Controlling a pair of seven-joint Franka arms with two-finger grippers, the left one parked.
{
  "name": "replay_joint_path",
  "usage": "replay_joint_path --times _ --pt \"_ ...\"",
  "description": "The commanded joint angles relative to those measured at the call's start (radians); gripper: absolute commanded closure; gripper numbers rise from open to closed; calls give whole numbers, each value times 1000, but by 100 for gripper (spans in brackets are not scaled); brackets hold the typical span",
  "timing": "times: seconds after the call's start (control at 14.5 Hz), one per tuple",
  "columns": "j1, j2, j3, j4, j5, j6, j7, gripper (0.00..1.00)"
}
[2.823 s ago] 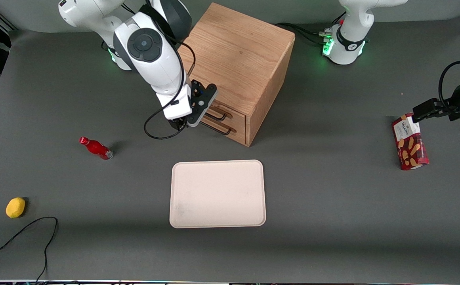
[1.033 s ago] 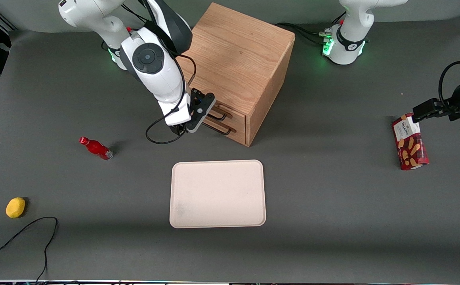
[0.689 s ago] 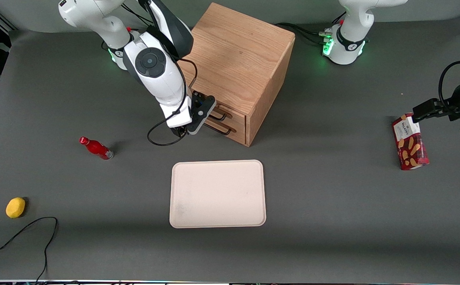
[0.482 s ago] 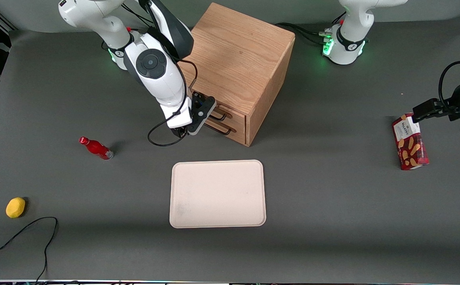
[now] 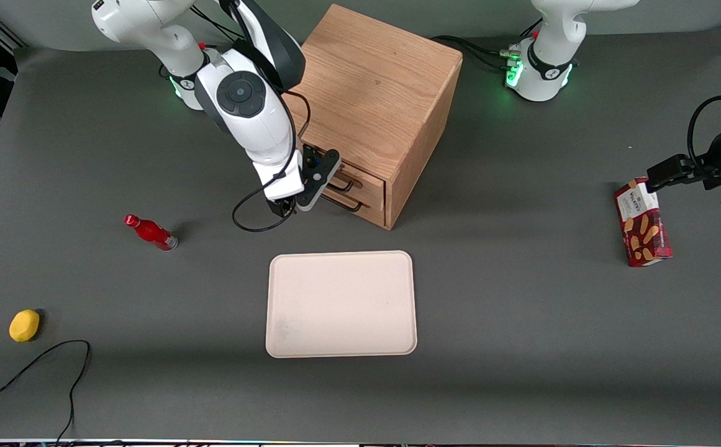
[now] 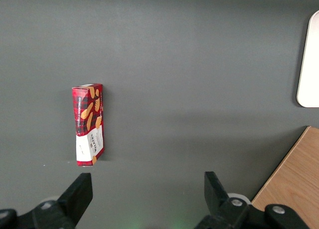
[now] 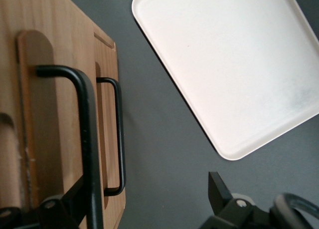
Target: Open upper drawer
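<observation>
The oak cabinet stands at the back of the table with both drawers shut. The upper drawer carries a thin black bar handle; the bottom drawer's matching handle sits just below it. My gripper hovers in front of the drawer fronts at handle height, open. In the right wrist view the upper handle's bar runs just inside one finger, while the other finger hangs over bare table. Nothing is clamped.
A cream tray lies nearer the front camera than the cabinet. A red bottle and a lemon lie toward the working arm's end, with a black cable. A biscuit box lies toward the parked arm's end.
The arm has swung slightly toward the cabinet, and the gripper has edged closer to the drawer handles. Both drawers have stayed shut.
</observation>
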Motion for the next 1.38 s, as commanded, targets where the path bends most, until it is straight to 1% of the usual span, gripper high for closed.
replay_joint_path --times 0.0,0.48,0.76,1.31 --pt "4 48 -5 56 -17 -27 -22 0" --pt "-40 62 -8 87 -17 -27 -90 0" --pt "-50 67 -8 102 -16 -28 -96 0" --pt "-111 98 -8 151 -5 -28 -165 0"
